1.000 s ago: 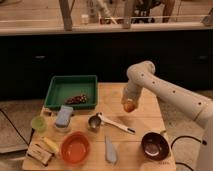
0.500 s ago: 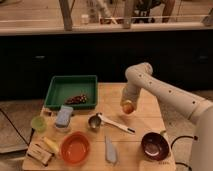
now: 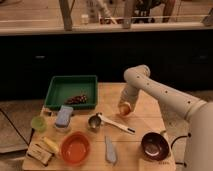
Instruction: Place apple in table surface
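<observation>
Fingers wide or gripping, I cannot tell. The gripper (image 3: 125,104) hangs low over the apple (image 3: 124,108), which looks to be down on the tabletop (image 3: 150,122), right of the tray (image 3: 72,90). If the arm lifts while touching it, the apple could roll toward the cup (image 3: 93,121). I count one apple, one tray, one metal cup and two bowls: an orange bowl (image 3: 75,148) and a dark bowl (image 3: 154,145).

Open table surface (image 3: 150,118) around pincer (image 3: 125,106) at apple (image 3: 123,111); white utensil (image 3: 116,123) near.

small orange-red apple (image 3: 125,110) on the table surface (image 3: 147,114), under gripper (image 3: 123,105)
</observation>
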Controlling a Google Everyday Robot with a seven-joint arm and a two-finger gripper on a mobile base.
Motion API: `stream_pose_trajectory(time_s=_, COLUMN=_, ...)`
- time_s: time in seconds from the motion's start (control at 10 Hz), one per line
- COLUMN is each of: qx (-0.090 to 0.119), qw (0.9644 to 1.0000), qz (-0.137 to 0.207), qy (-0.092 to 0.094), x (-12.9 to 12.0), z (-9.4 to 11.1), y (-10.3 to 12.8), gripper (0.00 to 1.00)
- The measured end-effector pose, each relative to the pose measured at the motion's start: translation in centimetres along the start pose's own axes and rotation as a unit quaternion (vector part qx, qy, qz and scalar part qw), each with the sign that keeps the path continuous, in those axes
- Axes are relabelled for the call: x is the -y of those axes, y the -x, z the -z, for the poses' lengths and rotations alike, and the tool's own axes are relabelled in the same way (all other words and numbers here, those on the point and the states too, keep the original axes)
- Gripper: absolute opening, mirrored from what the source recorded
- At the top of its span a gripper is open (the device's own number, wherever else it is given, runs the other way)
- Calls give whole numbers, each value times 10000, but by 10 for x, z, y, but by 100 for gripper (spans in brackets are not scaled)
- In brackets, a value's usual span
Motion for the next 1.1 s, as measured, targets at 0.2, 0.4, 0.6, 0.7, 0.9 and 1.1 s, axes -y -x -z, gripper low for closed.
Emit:
stream_pose_trajectory(time_s=0.2, qx=27, qw=10000, qz=14, qy=7, x=0, z=-1, y=-1, gripper=80)
stream_pose_trajectory(time_s=0.4, qx=41, qw=10000, qz=11, qy=9, x=-2, z=0, y=-2, gripper=80)
stream_pose_trajectory(time_s=0.6, qx=41, qw=10000, qz=13, qy=10, x=-3, z=1, y=-3, gripper=80)
stream_pose_trajectory(time_s=0.7, qx=36, qw=10000, qz=10, qy=5, x=-4, z=3, y=-4, gripper=80)
stream_pose_trajectory(time_s=0.9, qx=20, qw=10000, qz=4, qy=0, x=-5, z=5, y=-5, gripper=80)
stream_pose_trajectory(time_s=1.1, qx=-3, qw=10000, qz=4, qy=-5, x=-6, z=8, y=-6, gripper=80)
